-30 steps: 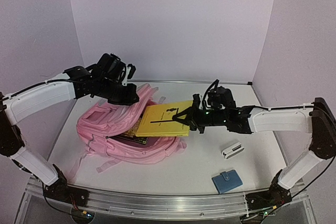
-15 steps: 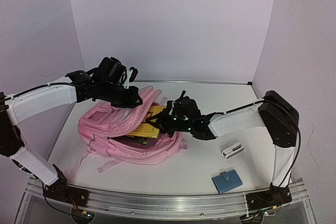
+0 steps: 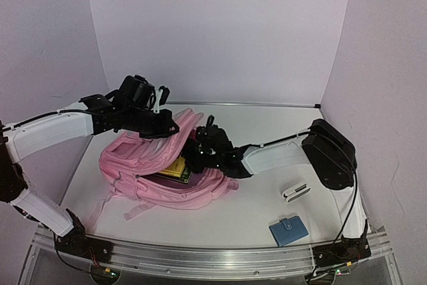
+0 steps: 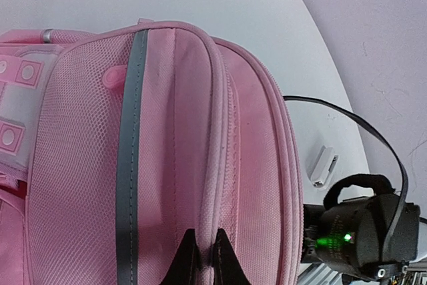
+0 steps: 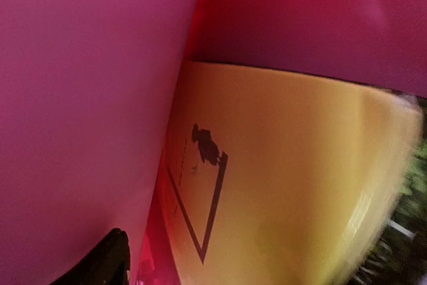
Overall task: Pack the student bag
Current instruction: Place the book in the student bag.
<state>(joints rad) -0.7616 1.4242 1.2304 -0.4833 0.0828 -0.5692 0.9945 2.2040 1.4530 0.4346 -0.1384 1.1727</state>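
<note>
The pink student bag point(image 3: 143, 165) lies on its side at the left of the table, its mouth facing right. My left gripper point(image 3: 165, 127) is shut on the upper zip edge of the student bag point(image 4: 87, 165) and holds the mouth up; in the left wrist view its fingertips point(image 4: 189, 253) pinch the pink seam. My right gripper point(image 3: 198, 153) reaches into the mouth. A yellow book point(image 3: 176, 167) lies inside, on a darker book. In the right wrist view the yellow book point(image 5: 287, 185) fills only the lower right part of the frame, pink lining surrounds it, and one finger point(image 5: 110, 258) stands far to the left, so the jaws are open.
A small white case point(image 3: 295, 191) lies right of the bag, also seen as a white case point(image 4: 323, 165) in the left wrist view. A blue wallet point(image 3: 288, 230) sits near the front edge. The right wrist's black body point(image 4: 360, 231) hangs just beside the bag's rim.
My right arm has pushed the yellow book leftward from outside the bag into its mouth, and its jaws have opened off the book. The left gripper has kept its hold on the zip edge.
</note>
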